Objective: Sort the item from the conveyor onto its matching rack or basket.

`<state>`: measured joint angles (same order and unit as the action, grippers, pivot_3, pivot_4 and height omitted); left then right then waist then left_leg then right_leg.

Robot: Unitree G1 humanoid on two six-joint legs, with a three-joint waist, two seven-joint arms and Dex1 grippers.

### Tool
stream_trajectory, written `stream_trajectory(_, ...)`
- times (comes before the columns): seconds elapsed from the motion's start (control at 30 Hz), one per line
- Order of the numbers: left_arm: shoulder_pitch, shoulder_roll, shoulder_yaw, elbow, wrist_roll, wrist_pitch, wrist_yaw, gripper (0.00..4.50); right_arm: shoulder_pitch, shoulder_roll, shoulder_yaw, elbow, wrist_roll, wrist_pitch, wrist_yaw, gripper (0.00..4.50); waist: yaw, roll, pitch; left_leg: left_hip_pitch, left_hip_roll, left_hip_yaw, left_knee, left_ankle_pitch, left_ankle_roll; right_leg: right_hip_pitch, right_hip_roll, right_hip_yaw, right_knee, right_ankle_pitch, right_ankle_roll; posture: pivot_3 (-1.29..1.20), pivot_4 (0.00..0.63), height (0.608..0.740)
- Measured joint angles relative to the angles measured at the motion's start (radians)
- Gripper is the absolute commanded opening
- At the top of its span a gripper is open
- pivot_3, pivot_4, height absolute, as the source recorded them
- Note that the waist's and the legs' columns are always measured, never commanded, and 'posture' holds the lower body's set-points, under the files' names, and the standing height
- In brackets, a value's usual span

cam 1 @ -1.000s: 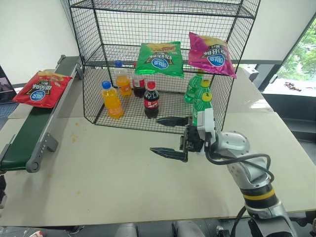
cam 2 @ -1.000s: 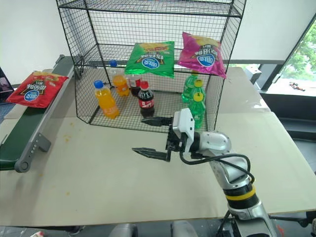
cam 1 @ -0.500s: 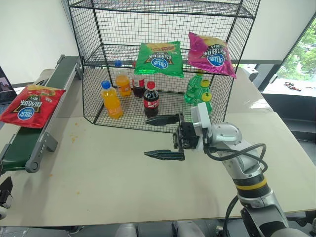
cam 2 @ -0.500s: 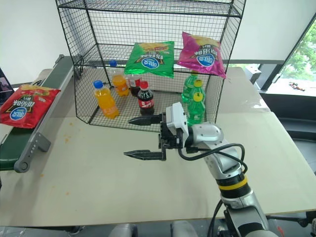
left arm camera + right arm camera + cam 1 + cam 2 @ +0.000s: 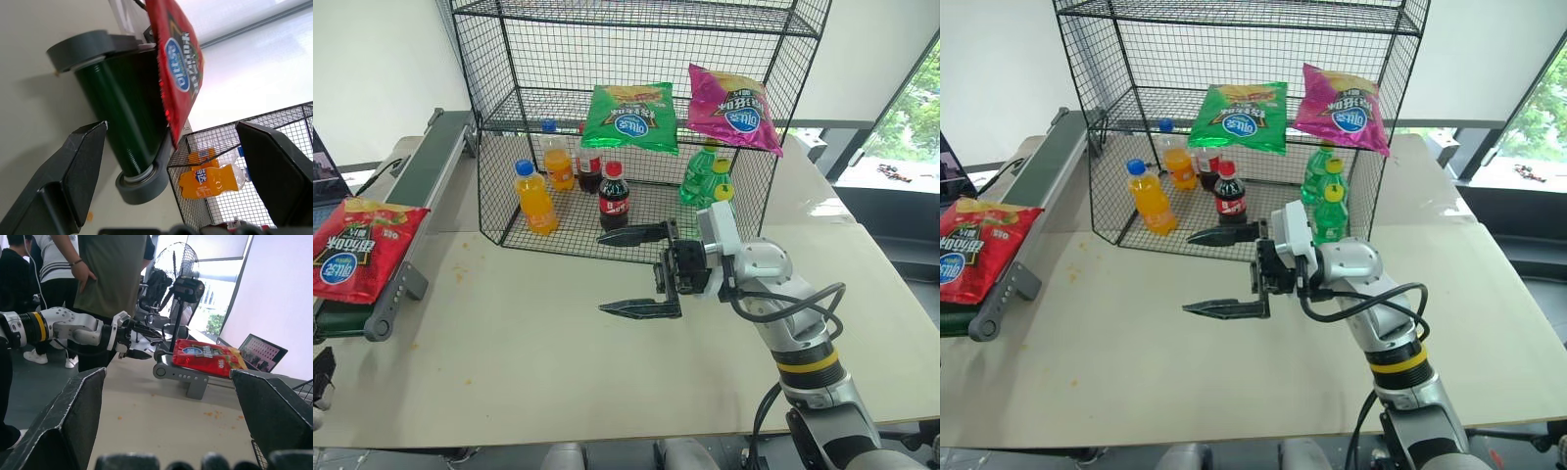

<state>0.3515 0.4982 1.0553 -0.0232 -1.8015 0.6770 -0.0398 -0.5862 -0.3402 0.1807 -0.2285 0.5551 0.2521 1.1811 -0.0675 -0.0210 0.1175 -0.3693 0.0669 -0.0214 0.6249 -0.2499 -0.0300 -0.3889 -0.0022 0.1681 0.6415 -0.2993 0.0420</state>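
The red chip bag (image 5: 357,259) lies at the near end of the dark green conveyor (image 5: 423,191), just short of its end roller. In the left wrist view the bag (image 5: 178,73) hangs over the belt (image 5: 124,122), just ahead of my left gripper (image 5: 170,126), which is open and empty. My right gripper (image 5: 603,273) hovers over the table in front of the black wire rack (image 5: 509,108), pointing left toward the belt, open with nothing between its fingers. The right wrist view looks across at the bag (image 5: 208,357) and my left gripper (image 5: 134,340).
A green chip bag (image 5: 628,117) and a magenta one (image 5: 732,108) lie on the rack's middle tier. Orange, cola and green bottles (image 5: 613,196) stand on the bottom tier. People (image 5: 112,279) stand beyond the table's left side, near a laptop (image 5: 259,350).
The red bag has ridden down the belt toward me, from mid-belt to its near end. My right gripper has swung a little to the left, still open.
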Motion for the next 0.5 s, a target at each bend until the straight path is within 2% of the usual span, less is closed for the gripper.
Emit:
stream_trajectory(0.37, -0.014, 0.054, 0.019, 0.067, 0.020, 0.002, -0.026, 4.49, 0.003, 0.006, -0.002, -0.001, 0.001, -0.013, -0.014, 4.50, -0.001, 0.001, 0.001, 0.000, 0.000, -0.001, -0.001, 0.000, -0.001, 0.000, 0.000, -0.001, 0.000, 0.000, -0.001, 0.00, 0.150, 0.740)
stream_trajectory(0.5, -0.026, 0.057, 0.018, 0.092, 0.063, 0.001, -0.040, 3.42, 0.003, 0.005, -0.004, -0.001, 0.000, -0.016, -0.025, 4.50, -0.001, 0.001, 0.001, 0.000, 0.000, -0.001, -0.001, 0.000, -0.001, -0.001, 0.000, -0.001, 0.000, -0.001, -0.001, 0.00, 0.150, 0.740)
